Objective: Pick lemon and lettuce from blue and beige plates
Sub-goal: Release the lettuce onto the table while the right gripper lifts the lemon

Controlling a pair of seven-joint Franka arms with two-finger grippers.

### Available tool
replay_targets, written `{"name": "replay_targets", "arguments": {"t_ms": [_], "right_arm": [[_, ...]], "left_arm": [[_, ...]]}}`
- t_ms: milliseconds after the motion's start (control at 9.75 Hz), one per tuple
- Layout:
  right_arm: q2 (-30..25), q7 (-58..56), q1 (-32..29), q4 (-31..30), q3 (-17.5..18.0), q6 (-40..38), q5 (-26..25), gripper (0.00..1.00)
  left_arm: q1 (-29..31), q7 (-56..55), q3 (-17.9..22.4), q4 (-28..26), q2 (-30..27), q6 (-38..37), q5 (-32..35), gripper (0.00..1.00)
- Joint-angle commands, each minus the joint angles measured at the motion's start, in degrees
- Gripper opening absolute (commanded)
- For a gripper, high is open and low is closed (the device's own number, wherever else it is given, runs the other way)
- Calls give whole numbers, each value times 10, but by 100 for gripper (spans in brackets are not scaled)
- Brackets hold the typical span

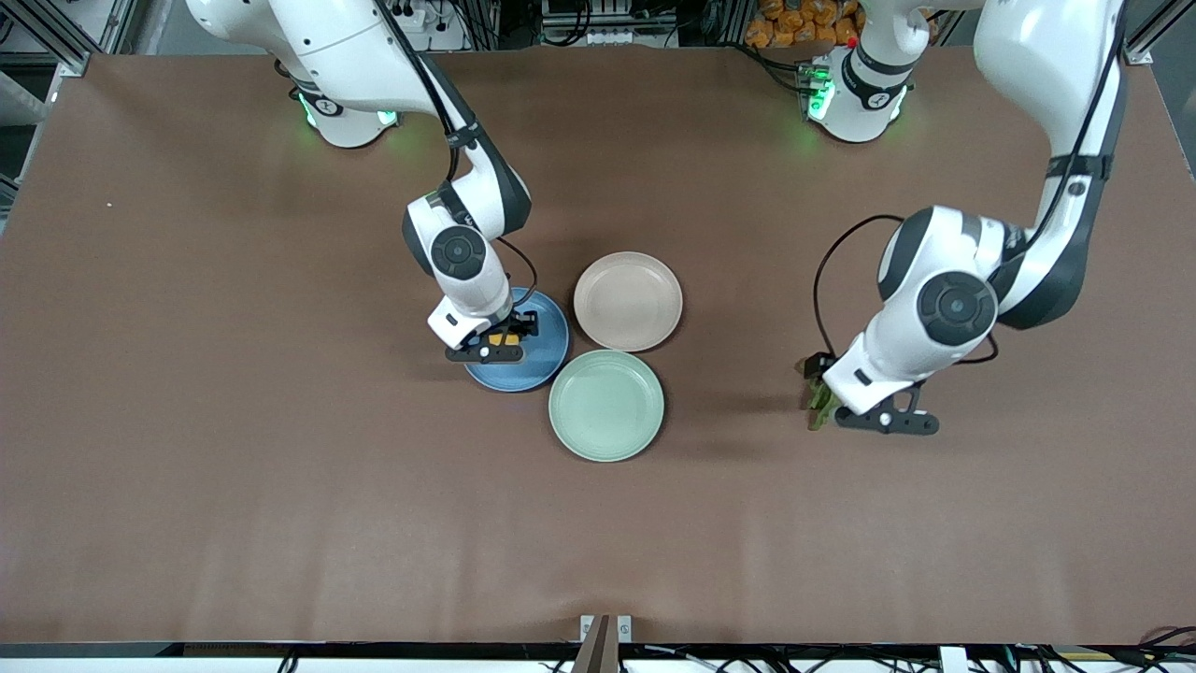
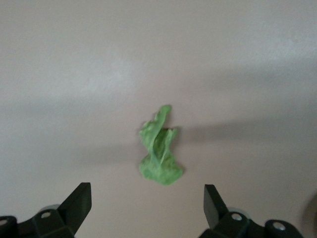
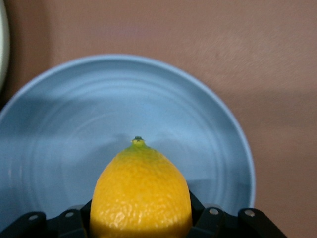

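Note:
My right gripper [image 1: 505, 338] is shut on a yellow lemon [image 3: 141, 191] at the blue plate [image 1: 549, 353]; the plate's rim [image 3: 208, 99] shows around the lemon in the right wrist view. I cannot tell whether the lemon touches the plate. The beige plate [image 1: 628, 301] is empty. A green lettuce piece [image 2: 159, 148] lies on the brown table toward the left arm's end, apart from the plates, and it also shows in the front view [image 1: 822, 406]. My left gripper [image 2: 147, 192] is open and empty high above the lettuce, one finger on each side.
An empty light green plate [image 1: 606, 405] sits nearer the front camera, touching the blue and beige plates. The brown cloth [image 1: 280, 467] covers the whole table.

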Motion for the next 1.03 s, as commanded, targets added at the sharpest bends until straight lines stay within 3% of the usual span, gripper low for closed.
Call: {"name": "replay_targets", "arguments": {"t_ms": [0, 205, 410, 718, 923], "right_arm": [[-25, -4, -30, 40, 4, -93, 11, 51], [-39, -32, -60, 71, 4, -159, 11, 51], [-57, -75, -90, 96, 2, -219, 10, 51], [-75, -131, -145, 138, 1, -298, 3, 51], [-92, -136, -171, 143, 1, -307, -22, 51]], "left_arm": [[14, -4, 1, -107, -92, 12, -33, 100], [3, -2, 21, -157, -144, 12, -36, 100], [-34, 0, 55, -158, -176, 11, -46, 100], [-27, 0, 56, -122, -211, 12, -72, 100], [-27, -2, 56, -74, -211, 12, -94, 100]]}}
